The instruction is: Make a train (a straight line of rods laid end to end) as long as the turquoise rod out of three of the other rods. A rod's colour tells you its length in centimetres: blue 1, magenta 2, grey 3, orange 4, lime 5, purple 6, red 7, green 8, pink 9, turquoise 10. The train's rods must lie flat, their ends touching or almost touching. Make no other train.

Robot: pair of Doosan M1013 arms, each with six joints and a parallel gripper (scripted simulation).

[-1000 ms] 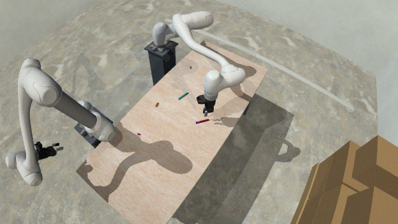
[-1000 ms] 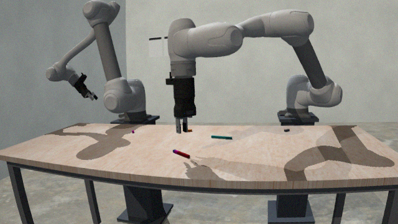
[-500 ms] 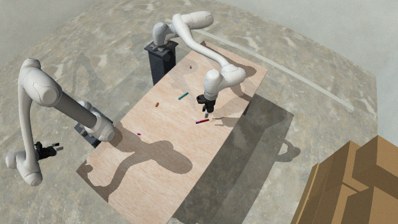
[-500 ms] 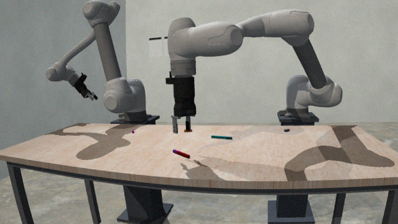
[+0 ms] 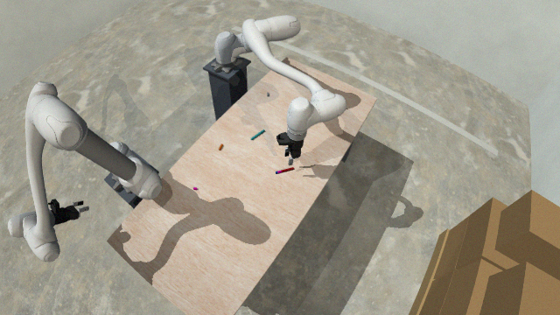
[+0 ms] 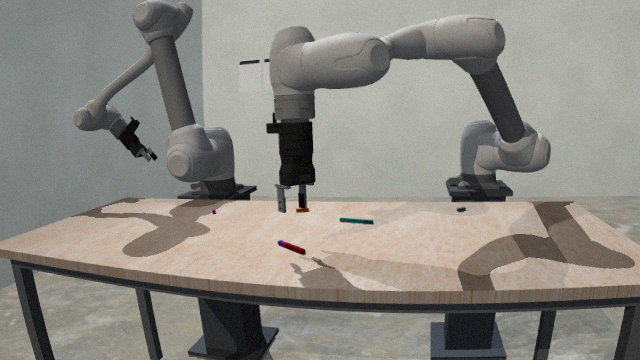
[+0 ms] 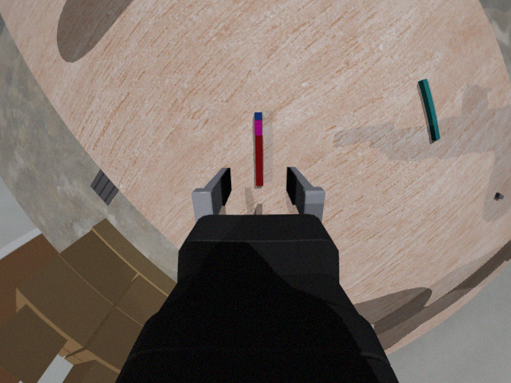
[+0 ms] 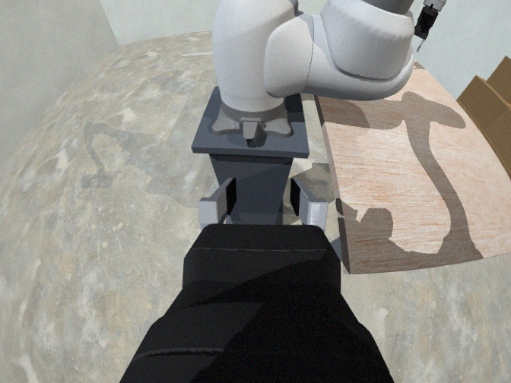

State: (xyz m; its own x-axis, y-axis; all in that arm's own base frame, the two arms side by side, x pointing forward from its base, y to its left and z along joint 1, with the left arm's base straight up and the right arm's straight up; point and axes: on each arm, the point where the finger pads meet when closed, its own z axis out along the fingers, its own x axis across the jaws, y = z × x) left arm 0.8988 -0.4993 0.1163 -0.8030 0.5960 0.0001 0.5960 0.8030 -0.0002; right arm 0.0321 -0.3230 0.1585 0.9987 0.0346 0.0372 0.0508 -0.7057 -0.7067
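Rods in blue point(image 5: 277, 172) point(image 7: 258, 115), magenta point(image 5: 280, 171) point(image 6: 283, 244) point(image 7: 258, 128) and red point(image 5: 288, 170) point(image 6: 295, 248) point(image 7: 258, 160) lie flat on the worktop point(image 5: 210, 271) point(image 6: 150, 265) point(image 7: 185, 74) point(image 8: 371, 165) in one straight line, magenta in the middle, their ends touching or almost touching. Together they make the three-rod train matching the length of the turquoise rod point(image 5: 258, 135) point(image 6: 356, 221) point(image 7: 430, 111), which lies by itself, apart from the line.

The left claw point(image 5: 289, 159) point(image 6: 292, 207) point(image 7: 258, 178) point(image 8: 411, 49) is released, fingers spread with nothing between them, and hangs above the worktop near the red end. The right claw point(image 5: 85, 206) point(image 6: 151, 158) point(image 8: 263, 189) is released and empty too, out beyond the worktop's edge.

The orange rod point(image 5: 220, 147) point(image 6: 302, 210), the loose magenta rod point(image 5: 195, 188) point(image 6: 214, 212) and the grey rod point(image 5: 268, 94) point(image 6: 461, 209) point(image 7: 498, 196) sit singly, well apart from the train.

Left hand point(image 5: 289, 158) point(image 6: 292, 210) point(image 7: 258, 185) point(image 8: 420, 45) now spread wider than before
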